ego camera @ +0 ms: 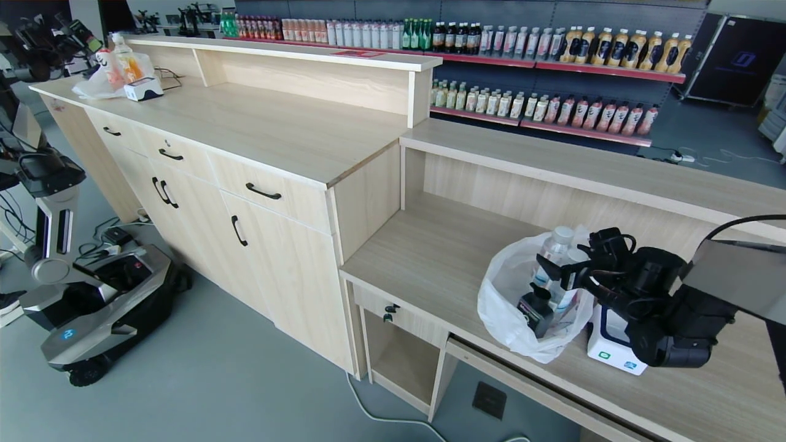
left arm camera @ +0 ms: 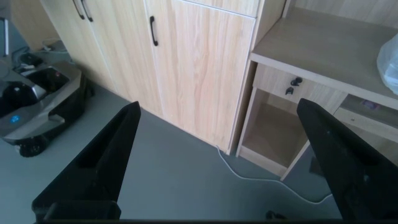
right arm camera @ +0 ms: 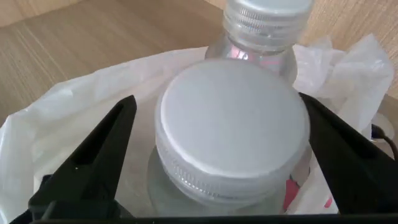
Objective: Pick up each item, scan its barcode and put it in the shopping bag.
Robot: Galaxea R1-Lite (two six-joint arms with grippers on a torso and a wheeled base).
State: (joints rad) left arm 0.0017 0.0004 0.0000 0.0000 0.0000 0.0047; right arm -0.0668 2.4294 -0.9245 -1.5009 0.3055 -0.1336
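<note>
The right gripper [ego camera: 543, 287] hangs wide open over the white plastic shopping bag [ego camera: 500, 304]. Its fingers stand either side of a clear, white-capped plastic bottle [right arm camera: 233, 127] that stands in the bag. The bag sits on the pale wooden surface [ego camera: 439, 255], with a white box-shaped scanner [ego camera: 614, 355] just beside it. The left gripper [left arm camera: 217, 106] is spread wide and empty, well apart from the bag.

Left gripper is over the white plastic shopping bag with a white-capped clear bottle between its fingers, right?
No: it is the right gripper, per the head view. The white plastic shopping bag and white-capped clear bottle are as said.
</note>
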